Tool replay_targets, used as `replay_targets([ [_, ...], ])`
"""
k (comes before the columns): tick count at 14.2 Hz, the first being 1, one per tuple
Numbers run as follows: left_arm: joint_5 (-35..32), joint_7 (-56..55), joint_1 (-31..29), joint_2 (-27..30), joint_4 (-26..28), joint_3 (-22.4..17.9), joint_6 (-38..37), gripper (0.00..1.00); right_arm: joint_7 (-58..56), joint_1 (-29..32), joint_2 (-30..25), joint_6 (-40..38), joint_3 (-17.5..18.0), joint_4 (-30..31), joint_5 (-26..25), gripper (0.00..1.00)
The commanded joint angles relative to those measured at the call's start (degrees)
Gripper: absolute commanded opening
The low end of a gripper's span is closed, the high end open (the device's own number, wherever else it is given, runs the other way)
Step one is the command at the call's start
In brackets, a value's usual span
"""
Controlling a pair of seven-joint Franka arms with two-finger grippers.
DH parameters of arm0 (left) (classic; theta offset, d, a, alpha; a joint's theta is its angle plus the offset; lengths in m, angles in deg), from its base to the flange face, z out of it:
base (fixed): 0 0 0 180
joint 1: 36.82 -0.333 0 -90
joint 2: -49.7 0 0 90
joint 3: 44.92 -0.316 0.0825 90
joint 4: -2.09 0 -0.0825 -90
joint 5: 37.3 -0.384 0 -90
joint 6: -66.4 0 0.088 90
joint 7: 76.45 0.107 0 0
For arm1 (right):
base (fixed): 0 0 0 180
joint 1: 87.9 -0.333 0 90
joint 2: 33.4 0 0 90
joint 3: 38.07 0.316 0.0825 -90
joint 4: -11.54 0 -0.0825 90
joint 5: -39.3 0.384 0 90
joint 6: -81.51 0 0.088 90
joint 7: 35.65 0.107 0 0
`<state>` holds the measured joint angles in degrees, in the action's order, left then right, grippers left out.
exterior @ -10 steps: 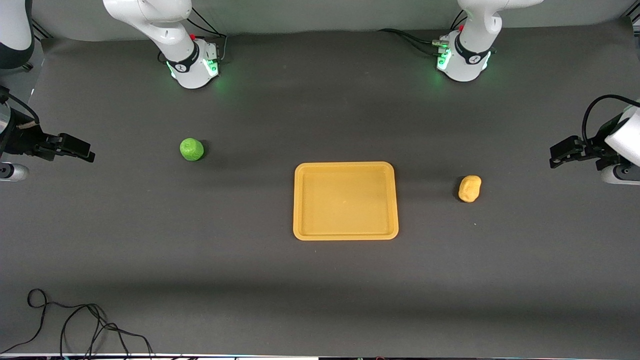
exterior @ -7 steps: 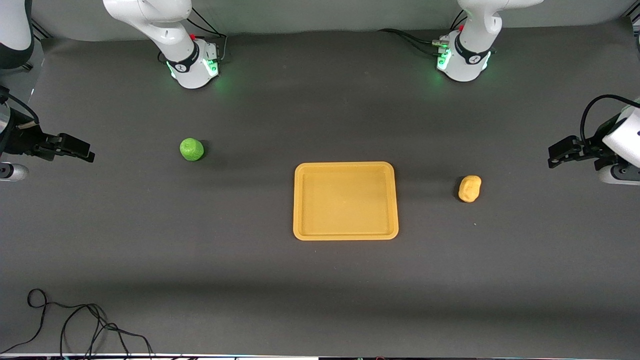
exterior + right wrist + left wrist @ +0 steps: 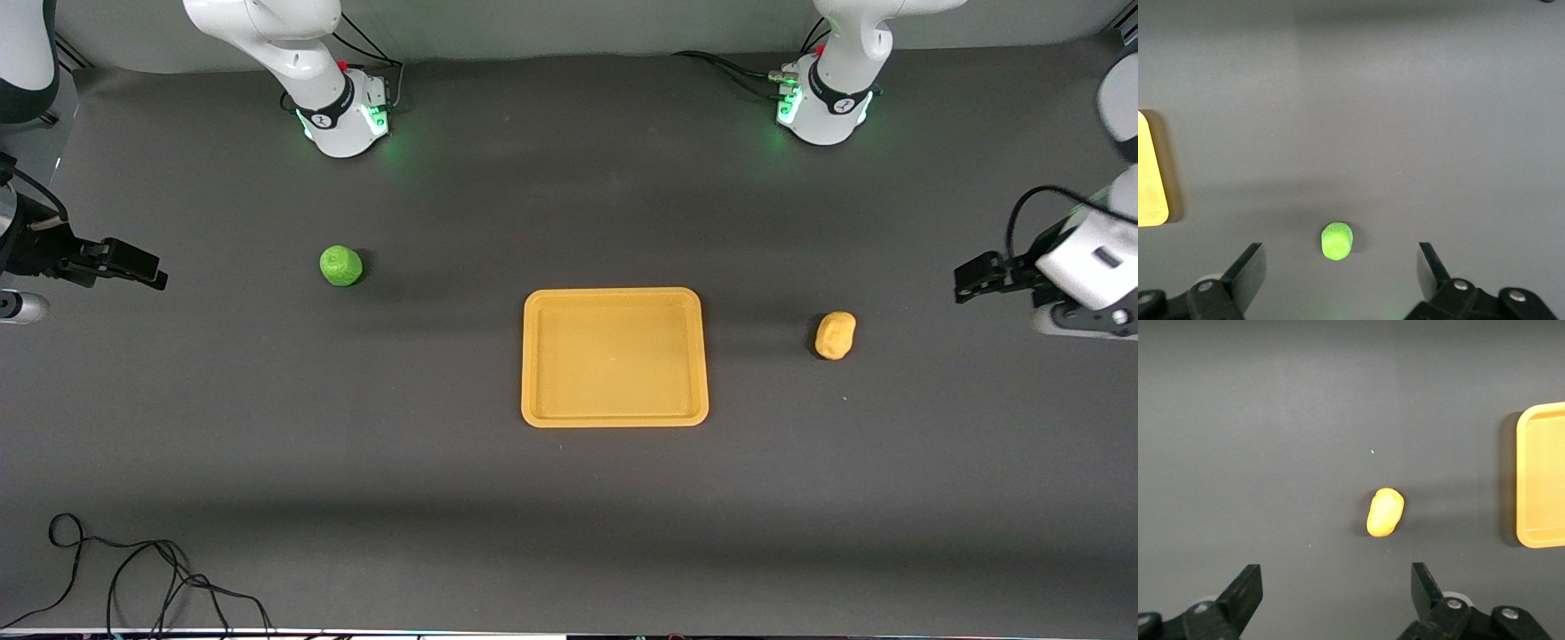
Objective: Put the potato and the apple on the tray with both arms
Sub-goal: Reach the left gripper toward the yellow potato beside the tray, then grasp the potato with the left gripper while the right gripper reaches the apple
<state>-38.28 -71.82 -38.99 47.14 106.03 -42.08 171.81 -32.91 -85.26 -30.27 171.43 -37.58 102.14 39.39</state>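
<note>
- A black cable (image 3: 133, 578) lies coiled on the dark table (image 3: 356, 489), nearest the camera.
- The yellow tray (image 3: 614, 356) sits mid-table, holding nothing.
- The potato (image 3: 835, 335) lies on the table toward the left arm's end, apart from the tray.
- The green apple (image 3: 340, 266) lies farther back, toward the right arm's end.
- The left gripper (image 3: 971, 280) hangs over the table's end near the potato, jaws apart.
- The right gripper (image 3: 142, 268) hangs over its end, jaws apart.

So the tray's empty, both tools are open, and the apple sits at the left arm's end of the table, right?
Not quite: the apple sits toward the right arm's end, as the front view shows. The tray is empty, and both the left tool and right tool are open.
</note>
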Motion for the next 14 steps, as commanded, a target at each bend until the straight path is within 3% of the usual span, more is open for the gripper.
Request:
replay_targets([
  [1, -0.16, 0.11, 2.25, 0.3, 11.44, -0.21, 10.04, 0.99, 0.25, -1.06, 0.3, -0.36, -0.58, -0.35, 0.61, 1.0],
  [4, -0.16, 0.63, 4.89, -7.35, 14.54, -0.12, 14.3, 0.98, 0.51, -3.17, -7.4, 2.87, -0.58, 9.55, 2.11, 1.0],
  [6, -0.07, 1.43, 6.12, -13.15, 14.36, 0.41, 15.78, 0.9, 0.69, -3.53, -15.48, 6.39, -0.58, 19.39, 2.2, 1.0],
  [10, -0.51, 2.65, 6.3, -20.19, 14.71, 0.58, 20.95, 0.95, 1.74, -5.54, -28.15, 11.93, -0.58, 36.27, 2.37, 1.0],
  [12, -0.86, 3.27, 6.21, -21.26, 14.8, 0.58, 22.55, 0.96, 3.67, -6.77, -30.72, 12.73, -0.49, 39.99, 2.28, 1.0],
  [13, -0.95, 3.19, 6.04, -21.61, 14.89, 0.58, 22.64, 0.93, 3.68, -8.17, -30.73, 12.74, -0.84, 40.7, 2.28, 1.0],
  [14, -0.95, 3.19, 6.04, -22.31, 15.07, 0.58, 22.9, 0.76, 3.68, -8.36, -30.82, 12.82, -0.93, 41.23, 2.28, 1.0],
])
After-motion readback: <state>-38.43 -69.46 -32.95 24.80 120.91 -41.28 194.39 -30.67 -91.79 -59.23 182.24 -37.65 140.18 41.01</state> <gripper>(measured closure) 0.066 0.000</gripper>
